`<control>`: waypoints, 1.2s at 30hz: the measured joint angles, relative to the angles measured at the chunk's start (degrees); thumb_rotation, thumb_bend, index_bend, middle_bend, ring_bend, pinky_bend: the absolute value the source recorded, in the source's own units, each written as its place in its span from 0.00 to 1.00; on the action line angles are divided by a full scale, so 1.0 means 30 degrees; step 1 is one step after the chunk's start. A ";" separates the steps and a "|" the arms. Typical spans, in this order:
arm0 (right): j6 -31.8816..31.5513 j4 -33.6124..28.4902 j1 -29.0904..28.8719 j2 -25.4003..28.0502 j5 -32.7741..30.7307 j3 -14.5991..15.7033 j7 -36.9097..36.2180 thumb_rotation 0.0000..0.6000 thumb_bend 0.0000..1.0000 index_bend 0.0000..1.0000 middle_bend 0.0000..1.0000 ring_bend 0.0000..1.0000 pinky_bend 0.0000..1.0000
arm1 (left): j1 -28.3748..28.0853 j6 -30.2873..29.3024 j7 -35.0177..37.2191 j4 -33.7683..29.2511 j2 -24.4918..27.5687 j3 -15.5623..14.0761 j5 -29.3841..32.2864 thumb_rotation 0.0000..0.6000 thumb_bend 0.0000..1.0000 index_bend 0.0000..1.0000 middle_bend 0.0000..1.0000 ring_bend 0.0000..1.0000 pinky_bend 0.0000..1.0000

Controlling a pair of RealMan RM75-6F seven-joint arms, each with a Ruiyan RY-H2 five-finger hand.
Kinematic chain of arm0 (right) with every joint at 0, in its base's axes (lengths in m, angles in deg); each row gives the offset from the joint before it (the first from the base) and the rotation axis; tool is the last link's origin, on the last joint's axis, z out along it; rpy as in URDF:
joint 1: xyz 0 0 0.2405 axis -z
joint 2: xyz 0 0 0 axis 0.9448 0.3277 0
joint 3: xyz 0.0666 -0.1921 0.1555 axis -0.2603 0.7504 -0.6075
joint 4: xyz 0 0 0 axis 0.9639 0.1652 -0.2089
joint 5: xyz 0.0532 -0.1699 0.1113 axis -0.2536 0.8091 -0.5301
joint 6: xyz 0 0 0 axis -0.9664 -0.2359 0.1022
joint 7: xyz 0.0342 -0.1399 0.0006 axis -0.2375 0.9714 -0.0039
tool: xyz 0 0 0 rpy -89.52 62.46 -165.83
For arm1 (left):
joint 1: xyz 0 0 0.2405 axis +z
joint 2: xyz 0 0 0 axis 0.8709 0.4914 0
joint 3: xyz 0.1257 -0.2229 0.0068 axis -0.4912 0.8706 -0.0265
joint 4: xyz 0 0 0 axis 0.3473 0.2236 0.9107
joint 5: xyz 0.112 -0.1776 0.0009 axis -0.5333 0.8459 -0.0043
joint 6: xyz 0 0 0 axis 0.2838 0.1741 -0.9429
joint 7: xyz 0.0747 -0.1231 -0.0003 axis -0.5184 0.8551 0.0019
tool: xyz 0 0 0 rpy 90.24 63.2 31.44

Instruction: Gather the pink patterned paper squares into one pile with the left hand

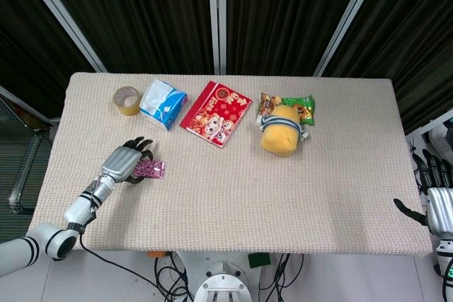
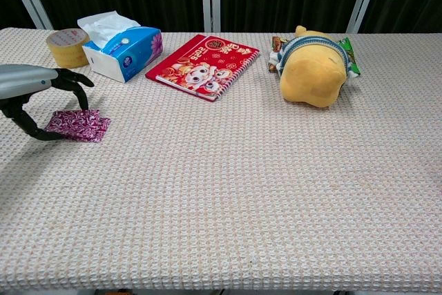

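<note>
The pink patterned paper squares [image 1: 151, 168] [image 2: 77, 125] lie flat as one small pile near the table's left front. My left hand [image 1: 124, 163] [image 2: 27, 81] arches over the pile's left edge, fingers spread. One fingertip touches the far edge of the paper and the thumb sits by its near-left corner; nothing is gripped. At the table's right front edge my right hand [image 1: 439, 206] stands with fingers apart and holds nothing; the chest view does not show it.
Along the back stand a tape roll [image 1: 127, 100] [image 2: 67, 46], a blue tissue box [image 1: 163, 103] [image 2: 123, 50], a red booklet [image 1: 216, 113] [image 2: 204, 65], and a yellow plush toy [image 1: 281, 129] [image 2: 314, 67] on a green snack packet [image 1: 301, 107].
</note>
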 measured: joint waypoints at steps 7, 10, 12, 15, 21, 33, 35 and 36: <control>-0.0016 -0.0067 -0.0029 0.0032 0.0077 -0.0002 0.0074 1.00 0.33 0.00 0.00 0.00 0.00 | -0.0004 0.0163 0.0097 0.0033 0.0033 -0.0083 -0.0070 1.00 0.21 0.31 0.08 0.00 0.14; 0.0051 -0.0073 -0.0052 0.0020 0.0050 0.0002 0.0114 1.00 0.33 0.00 0.00 0.00 0.00 | 0.0012 0.0160 0.0117 0.0037 0.0066 -0.0088 -0.0090 1.00 0.21 0.31 0.08 0.00 0.14; 0.0079 -0.0088 -0.0072 0.0011 0.0048 0.0005 0.0151 1.00 0.33 0.00 0.00 0.00 0.00 | 0.0015 0.0197 0.0133 0.0048 0.0083 -0.0090 -0.0079 1.00 0.21 0.31 0.08 0.00 0.14; 0.0051 -0.0100 -0.0073 0.0005 0.0073 0.0005 0.0171 1.00 0.33 0.00 0.00 0.00 0.00 | 0.0029 0.0231 0.0188 0.0051 0.0107 -0.0106 -0.0080 1.00 0.21 0.29 0.08 0.00 0.14; -0.0020 -0.0133 -0.0035 0.0027 0.0082 0.0013 0.0201 1.00 0.33 0.00 0.00 0.00 0.00 | 0.0067 0.0227 0.0385 0.0059 0.0114 -0.0178 -0.0225 1.00 0.21 0.26 0.08 0.00 0.14; -0.0395 -0.0184 0.0104 0.0153 0.0186 -0.0024 0.0088 1.00 0.33 0.00 0.00 0.00 0.00 | 0.0412 -0.0703 0.0562 -0.0887 0.0614 -0.0204 -0.0603 1.00 0.21 0.19 0.08 0.00 0.14; -0.0521 -0.0149 0.0158 0.0176 0.0220 -0.0027 0.0061 1.00 0.33 0.00 0.00 0.00 0.00 | 0.0755 -0.1486 0.0577 -0.1625 0.0973 -0.0169 -0.0662 1.00 0.20 0.17 0.07 0.00 0.14; -0.0603 -0.0086 0.0206 0.0181 0.0237 -0.0021 0.0032 1.00 0.33 0.00 0.00 0.00 0.00 | 0.0950 -0.1935 0.0562 -0.1932 0.1125 -0.0147 -0.0691 0.98 0.20 0.16 0.07 0.00 0.14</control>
